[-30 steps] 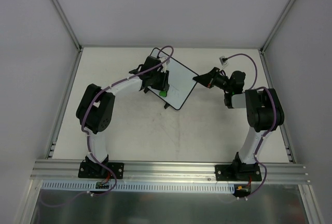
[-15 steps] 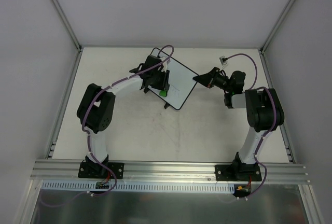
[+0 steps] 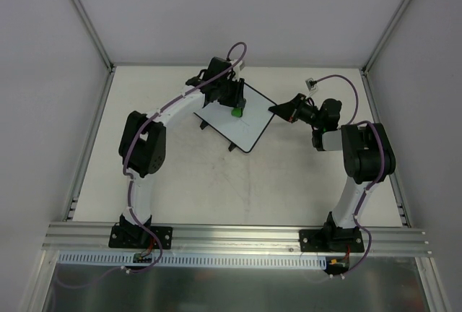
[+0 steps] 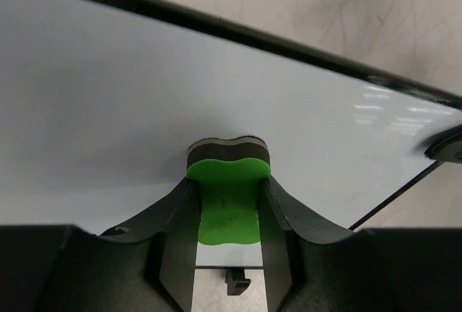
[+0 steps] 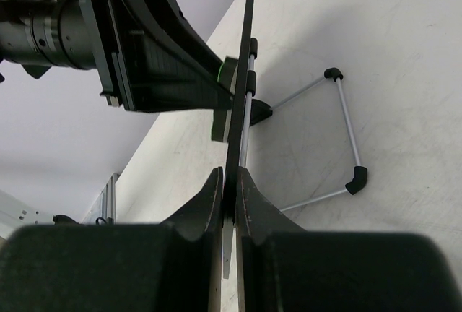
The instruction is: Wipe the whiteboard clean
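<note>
The left tool (image 4: 229,185), clamped on the green eraser (image 4: 228,154), has slid it farther across the whiteboard (image 4: 108,95), whose rim the right tool (image 5: 229,182) pinches; the surface ahead looks clean.

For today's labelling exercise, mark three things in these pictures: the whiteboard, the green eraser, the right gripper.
whiteboard (image 3: 251,126): top view, bare white face.
green eraser (image 4: 228,198): left wrist view, middle of its green body.
right gripper (image 5: 229,176): right wrist view, between fingertips clamping the board's edge.

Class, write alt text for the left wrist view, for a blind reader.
The left gripper holds a green eraser, its dark pad against the whiteboard. The board's black frame crosses diagonally above, with the table beyond.
</note>
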You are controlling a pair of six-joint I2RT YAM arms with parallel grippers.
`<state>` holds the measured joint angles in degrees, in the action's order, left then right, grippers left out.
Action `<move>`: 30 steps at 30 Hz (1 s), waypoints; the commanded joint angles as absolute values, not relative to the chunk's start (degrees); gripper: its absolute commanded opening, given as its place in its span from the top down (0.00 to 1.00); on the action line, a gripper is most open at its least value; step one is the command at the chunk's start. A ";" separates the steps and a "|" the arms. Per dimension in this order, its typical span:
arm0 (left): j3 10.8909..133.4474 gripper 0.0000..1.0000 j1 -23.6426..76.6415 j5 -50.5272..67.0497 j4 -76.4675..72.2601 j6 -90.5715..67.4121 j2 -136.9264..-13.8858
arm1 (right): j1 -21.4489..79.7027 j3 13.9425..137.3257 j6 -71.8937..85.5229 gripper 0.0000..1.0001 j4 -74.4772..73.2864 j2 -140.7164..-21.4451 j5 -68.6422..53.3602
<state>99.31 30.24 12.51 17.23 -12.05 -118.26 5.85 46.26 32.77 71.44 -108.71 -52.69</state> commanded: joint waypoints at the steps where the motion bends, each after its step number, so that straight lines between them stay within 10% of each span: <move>1: 104.75 1.00 29.01 13.36 13.62 -12.92 -121.99 | 8.70 46.41 31.99 1.00 87.80 -104.59 -61.26; 30: 90.01 1.00 33.48 10.81 16.26 -12.57 -117.07 | 8.70 46.58 31.90 1.00 87.80 -104.77 -61.08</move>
<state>93.97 31.46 9.93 12.47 -12.58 -116.01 5.89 46.26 32.80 71.07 -108.71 -52.77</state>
